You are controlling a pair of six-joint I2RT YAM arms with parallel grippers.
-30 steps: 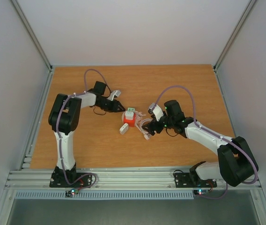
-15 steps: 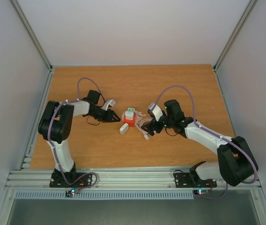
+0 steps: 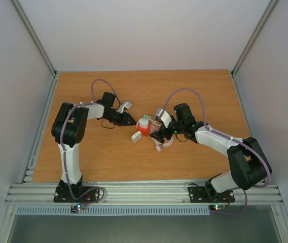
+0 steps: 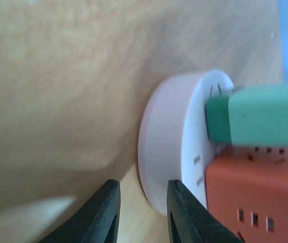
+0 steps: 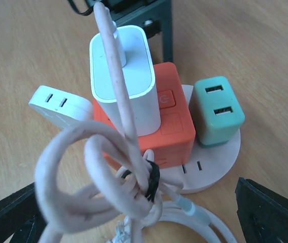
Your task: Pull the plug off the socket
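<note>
The socket (image 5: 212,167) is a round pale pinkish-white disc lying flat on the table; it also shows in the left wrist view (image 4: 167,147). A red cube (image 5: 172,121) and a green adapter (image 5: 215,111) are plugged into its top. A white charger (image 5: 126,71) with a pale cable sits on the red cube. My left gripper (image 4: 143,185) is open and empty, its fingertips right at the disc's left rim. My right gripper (image 5: 139,217) is wide open on the other side, with the knotted cable bundle (image 5: 78,172) between its fingers. From above, the left gripper (image 3: 128,120) and the right gripper (image 3: 159,132) flank the red cube (image 3: 144,127).
A white rectangular block (image 5: 58,104) lies on the wood just left of the red cube, also seen from above (image 3: 136,136). Loose cable loops (image 3: 163,143) lie in front of the socket. Grey walls and a metal rail (image 3: 134,192) border the table.
My left gripper swung back towards me, then came in to the socket's left rim. My right gripper moved left, closer to the plugs. The plug cluster shifted slightly right.
</note>
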